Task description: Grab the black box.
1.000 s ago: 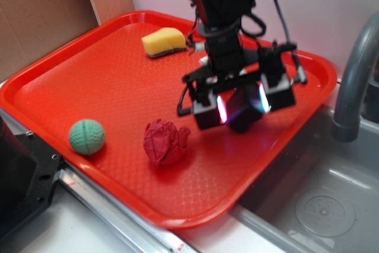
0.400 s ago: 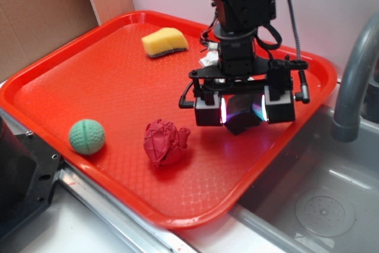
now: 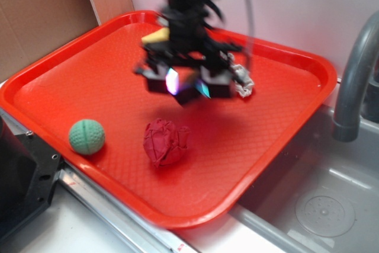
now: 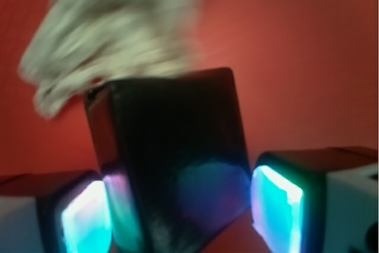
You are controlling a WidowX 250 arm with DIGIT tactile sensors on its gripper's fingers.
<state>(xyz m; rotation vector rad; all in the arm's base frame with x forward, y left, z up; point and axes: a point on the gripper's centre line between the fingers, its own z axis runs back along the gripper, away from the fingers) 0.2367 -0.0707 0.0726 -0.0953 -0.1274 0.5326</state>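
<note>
The black box (image 3: 188, 89) hangs above the red tray (image 3: 284, 128), a little back of its middle, between the glowing pads (image 3: 172, 80) of my gripper (image 3: 187, 84), which is shut on it. In the wrist view the black box (image 4: 172, 158) stands tilted between the gripper (image 4: 183, 205) pads (image 4: 86, 220); the left pad lies against it and the right one sits close by its lower corner. The image is motion-blurred.
A crumpled white paper (image 3: 241, 81) lies just right of the gripper. A red crumpled wad (image 3: 166, 141) and a green ball (image 3: 86, 136) sit near the tray's front. A yellow sponge (image 3: 155, 37) is partly hidden behind the arm. Sink (image 3: 320, 199) and faucet (image 3: 352, 75) stand right; a black machine part (image 3: 18, 182) stands front left.
The gripper has carried the black box left and toward the back of the tray, uncovering the white paper and now covering part of the sponge.
</note>
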